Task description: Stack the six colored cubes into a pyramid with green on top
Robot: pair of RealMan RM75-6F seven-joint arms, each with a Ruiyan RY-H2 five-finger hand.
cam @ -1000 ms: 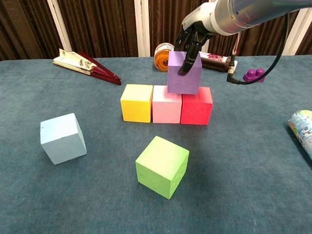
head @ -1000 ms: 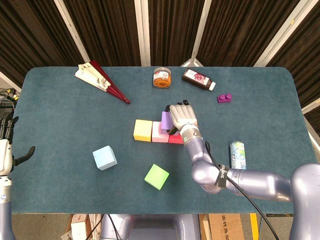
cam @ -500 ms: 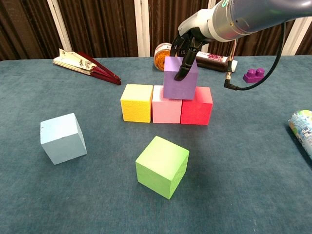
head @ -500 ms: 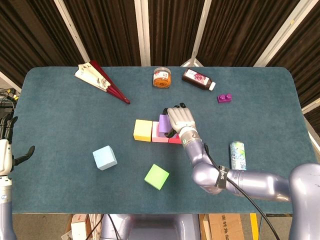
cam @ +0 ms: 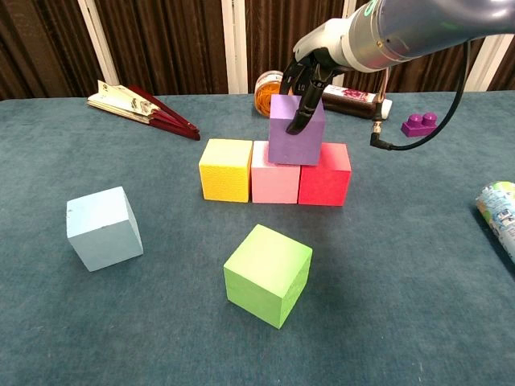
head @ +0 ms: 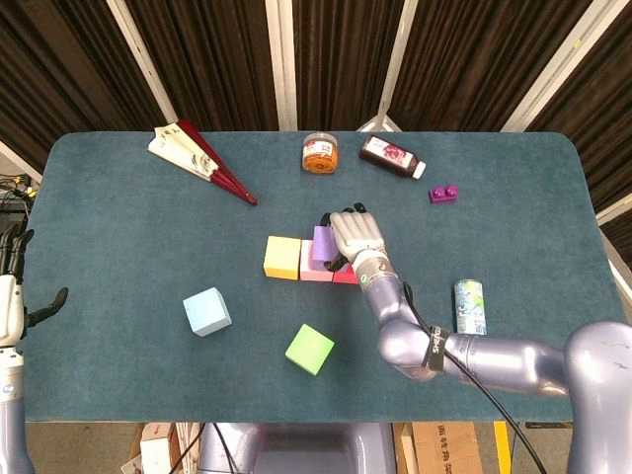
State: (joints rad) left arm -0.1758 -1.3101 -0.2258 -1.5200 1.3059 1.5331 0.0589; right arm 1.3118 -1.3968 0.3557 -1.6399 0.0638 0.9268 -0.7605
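1. R hand [cam: 310,68]: fingers [cam: 299,112] curled down over the top and front face of the purple cube [cam: 296,130]; holds it.
2. Purple cube: under the fingers, sitting across the seam of the pink cube [cam: 276,171] and red cube [cam: 325,174]; whether its full weight is down, cannot tell.
3. Base row, below the fingers: yellow cube [cam: 226,169], pink, red, side by side and touching, yellow furthest from the R hand.
4. Green cube [cam: 268,274]: on the worktop [cam: 402,305], near side of the row, well apart from the fingers, turned at an angle.
5. Light blue cube [cam: 104,227]: far L of the fingers, alone, slightly tilted.
6. L hand [head: 12,296]: at the worktop's L edge, fingers spread, holds nothing.
7. Beyond the fingers: orange-lidded jar [head: 319,153], dark bottle [head: 391,156], purple brick [head: 443,194], folded fan [head: 197,158]. Can [head: 470,306] lies to the R.
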